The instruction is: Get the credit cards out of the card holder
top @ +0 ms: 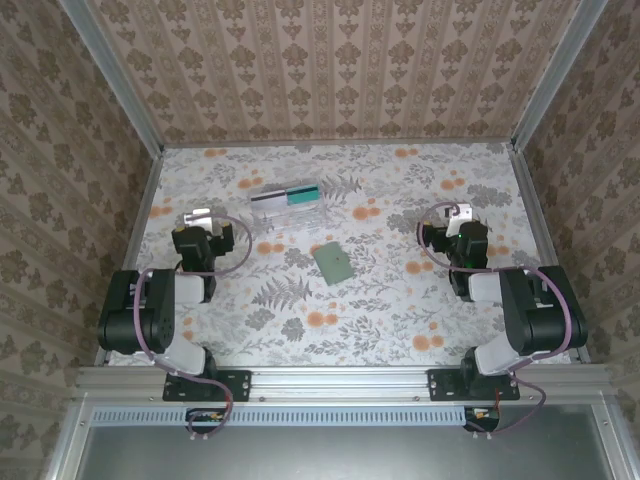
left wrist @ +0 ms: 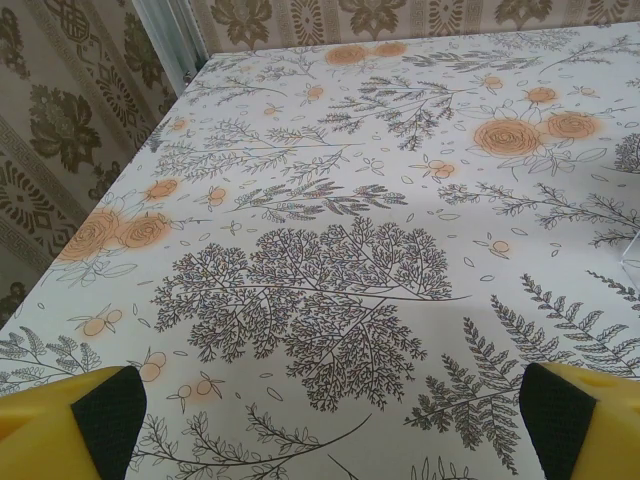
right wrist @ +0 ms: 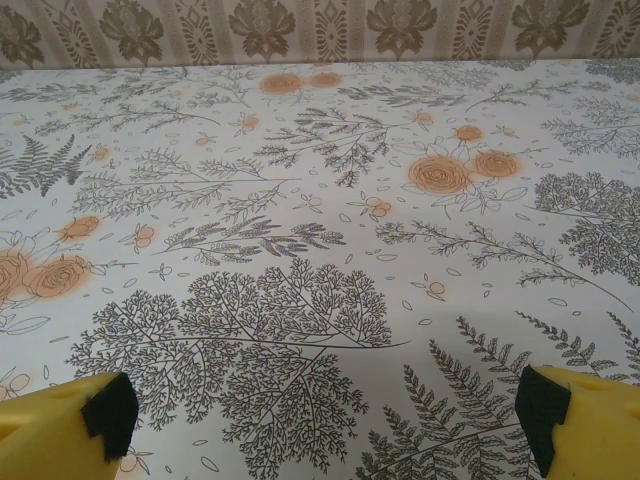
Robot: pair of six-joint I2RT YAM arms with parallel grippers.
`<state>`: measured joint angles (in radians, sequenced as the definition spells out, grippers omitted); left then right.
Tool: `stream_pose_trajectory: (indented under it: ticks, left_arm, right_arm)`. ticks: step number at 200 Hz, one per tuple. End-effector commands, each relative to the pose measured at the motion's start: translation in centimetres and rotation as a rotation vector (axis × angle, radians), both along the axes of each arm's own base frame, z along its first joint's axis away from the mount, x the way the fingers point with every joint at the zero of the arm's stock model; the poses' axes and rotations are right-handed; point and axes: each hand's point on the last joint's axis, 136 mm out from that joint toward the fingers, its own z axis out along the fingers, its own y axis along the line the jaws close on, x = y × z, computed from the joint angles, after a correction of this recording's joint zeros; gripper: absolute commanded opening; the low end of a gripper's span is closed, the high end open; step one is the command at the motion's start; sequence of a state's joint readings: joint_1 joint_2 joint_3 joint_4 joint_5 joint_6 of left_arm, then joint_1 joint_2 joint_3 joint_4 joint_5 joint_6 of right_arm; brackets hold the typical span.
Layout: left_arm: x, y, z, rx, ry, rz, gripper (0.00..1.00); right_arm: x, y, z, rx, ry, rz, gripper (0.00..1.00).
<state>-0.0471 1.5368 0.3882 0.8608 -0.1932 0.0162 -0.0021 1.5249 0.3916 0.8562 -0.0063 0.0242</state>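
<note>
Evidently I'm not starting from nothing: left gripper (top: 198, 216) and right gripper (top: 457, 212) are hanging released, card holder (top: 333, 263) is lying closed mid-table, two cards already out in the clear tray.

A table (top: 400, 300) fills the enclosure, covered by a white cloth (left wrist: 330, 200) printed with grey ferns and orange roses. Wallpaper in a beige and brown damask stripe closes it in: the left wall (top: 60, 150) at 9 o'clock, the back wall (top: 340, 70) at 12 and the right wall (top: 600, 150) at 3. Aluminium posts (top: 112, 75) rise at the far corners, 11 and 1 o'clock. An aluminium rail (top: 340, 380) spans the near edge at 6 o'clock. The light is soft and even.
</note>
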Motion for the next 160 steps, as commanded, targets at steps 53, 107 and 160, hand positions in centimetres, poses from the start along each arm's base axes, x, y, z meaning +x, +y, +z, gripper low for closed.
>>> stream_pose_trajectory:
  ticks: [53,107,160]
  left_arm:
    - [0.3,-0.4,0.6,0.002,-0.024,-0.023,1.00]
    - [0.3,-0.4,0.6,-0.006,-0.023,-0.030,1.00]
    - [0.7,-0.6,1.7,-0.004,-0.014,-0.049,1.00]
  right_arm:
    - [0.4,-0.3,0.4,0.004,-0.006,-0.020,1.00]
    - [0.4,-0.3,0.4,0.004,-0.007,-0.020,1.00]
    - [0.4,-0.4,0.6,0.002,-0.014,-0.027,1.00]
